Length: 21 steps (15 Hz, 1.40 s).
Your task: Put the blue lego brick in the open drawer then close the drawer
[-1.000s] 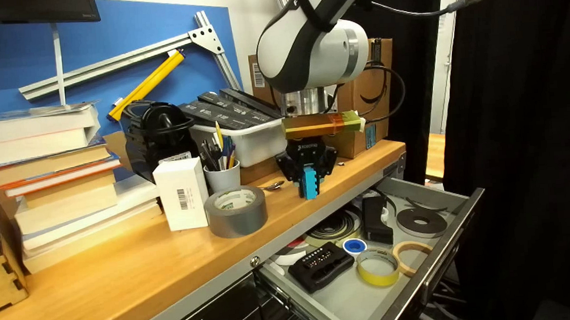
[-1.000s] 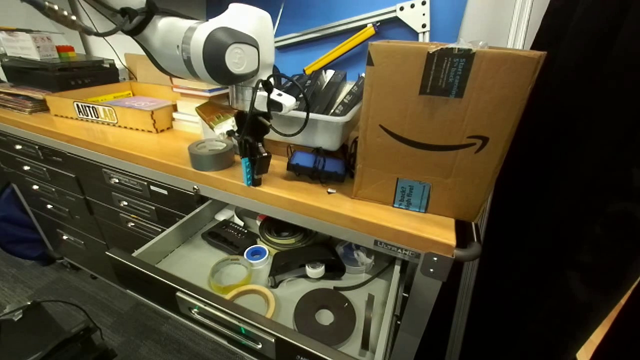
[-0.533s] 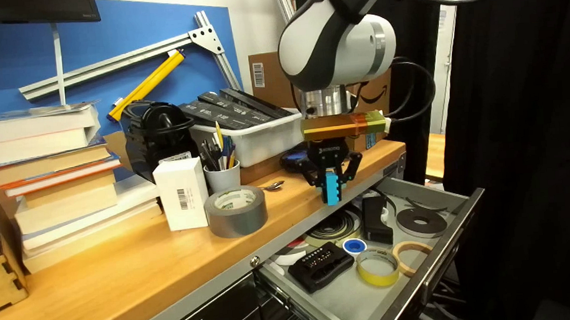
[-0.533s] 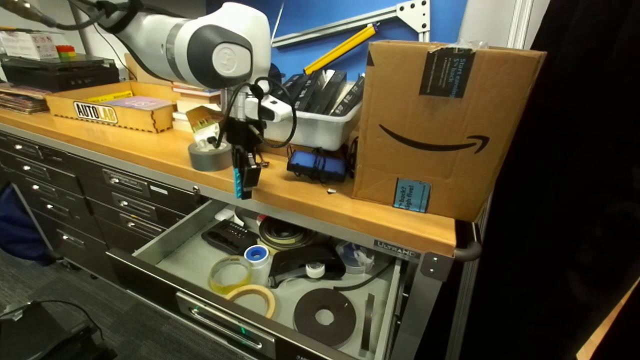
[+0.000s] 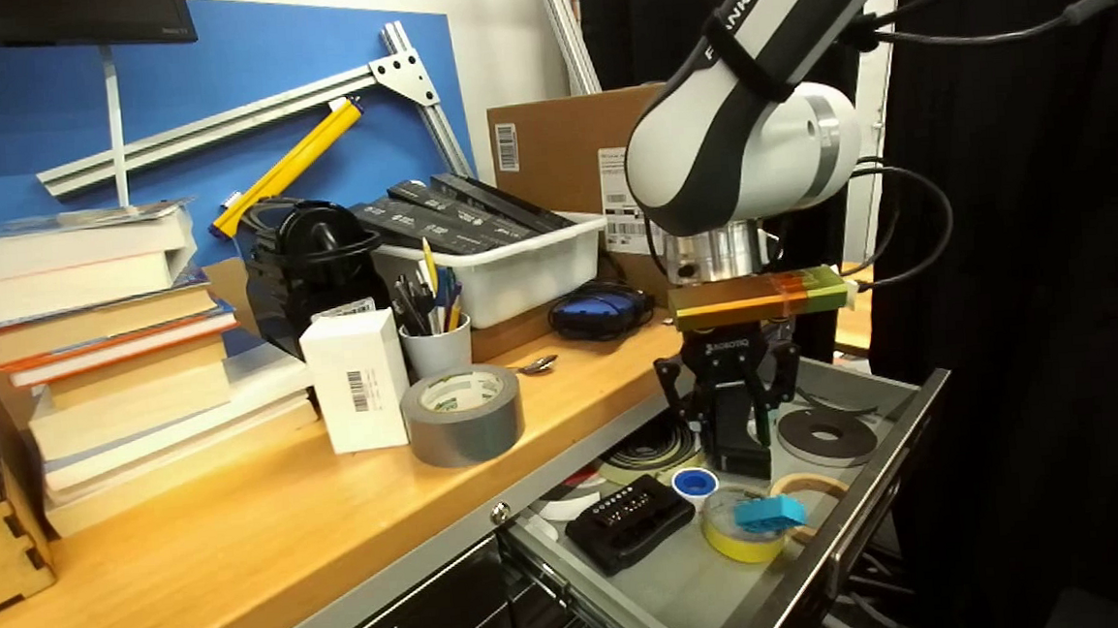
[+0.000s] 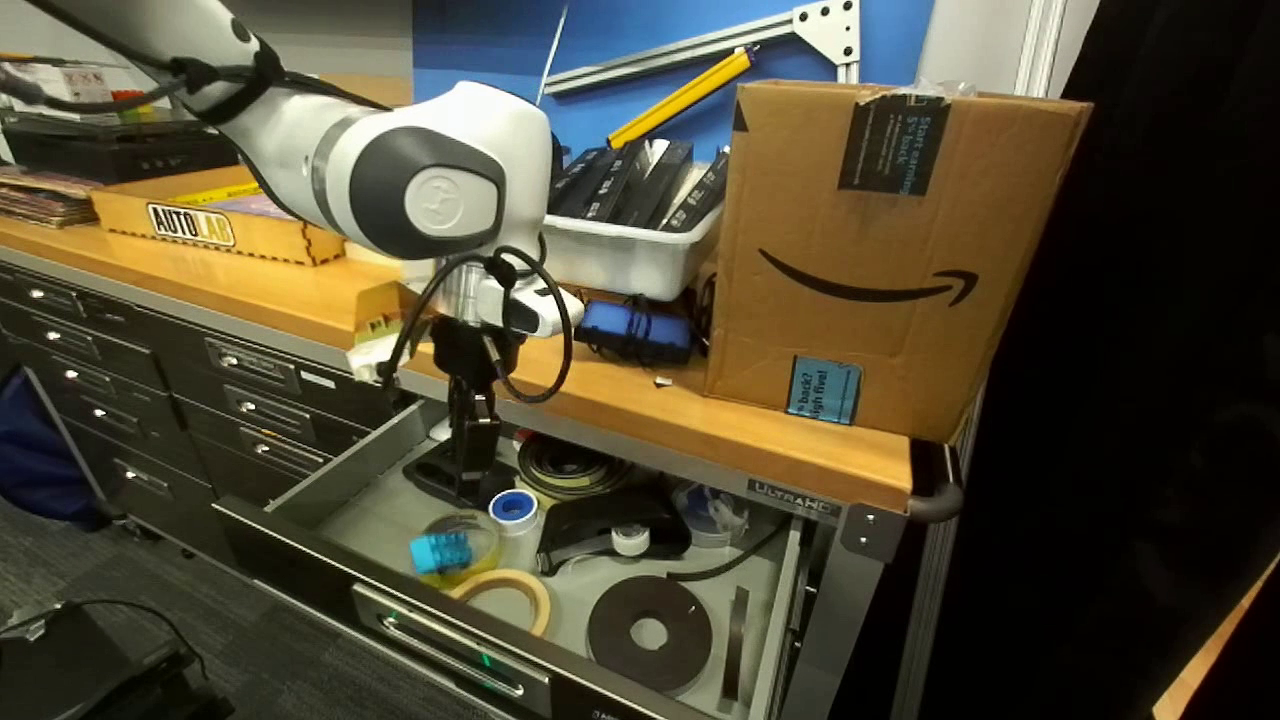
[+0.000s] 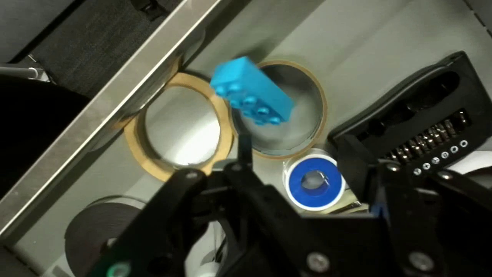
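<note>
Wrist view: gripper (image 7: 299, 154) spread wide; blue lego brick (image 7: 253, 90) free, left of the bit set (image 7: 419, 111); better let it settle, then rise before closing the drawer (image 7: 365, 42).

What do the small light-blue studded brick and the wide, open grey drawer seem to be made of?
The blue brick: probably plastic, slightly glossy; its studs catch highlights.
The drawer: likely metal; even grey inside, perhaps satin paint; front rim gleaming in the wrist view.

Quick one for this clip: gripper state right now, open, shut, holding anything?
Gripper: open, holding nothing; its fingers are apart and the blue lego brick is clear of them.
</note>
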### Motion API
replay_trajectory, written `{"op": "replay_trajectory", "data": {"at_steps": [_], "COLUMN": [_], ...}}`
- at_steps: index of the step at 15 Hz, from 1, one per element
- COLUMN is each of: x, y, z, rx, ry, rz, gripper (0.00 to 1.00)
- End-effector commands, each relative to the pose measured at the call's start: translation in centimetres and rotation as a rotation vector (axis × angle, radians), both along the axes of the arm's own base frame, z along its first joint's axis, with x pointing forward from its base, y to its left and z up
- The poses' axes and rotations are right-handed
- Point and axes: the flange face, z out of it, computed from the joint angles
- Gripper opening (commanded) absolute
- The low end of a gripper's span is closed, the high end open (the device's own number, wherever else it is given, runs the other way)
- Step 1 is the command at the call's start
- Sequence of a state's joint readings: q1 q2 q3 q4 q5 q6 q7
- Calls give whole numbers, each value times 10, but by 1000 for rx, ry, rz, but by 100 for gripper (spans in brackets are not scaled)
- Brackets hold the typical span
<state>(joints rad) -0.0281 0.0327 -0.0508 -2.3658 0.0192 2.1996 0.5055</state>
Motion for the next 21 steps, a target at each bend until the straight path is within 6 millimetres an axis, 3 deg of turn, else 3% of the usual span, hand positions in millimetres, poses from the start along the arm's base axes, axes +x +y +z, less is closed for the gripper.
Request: {"op": "replay_trajectory", "data": {"at_steps": [1,3,6,12,15,18,21], "x": [-26,-43,-70,-117,-121,-125,-110], "y": [-27,-45,-66,-60,-52,-50,-48], "z": [14,13,-2,-64,-82,-81,-81], "rx": [-2,-18,-55,37,31,52,3], "ry": [-16,14,97,354,405,441,268], "rz": [-50,-86,-109,-24,11,39,-11], "gripper": [93,100,100,100,100,100,100]}}
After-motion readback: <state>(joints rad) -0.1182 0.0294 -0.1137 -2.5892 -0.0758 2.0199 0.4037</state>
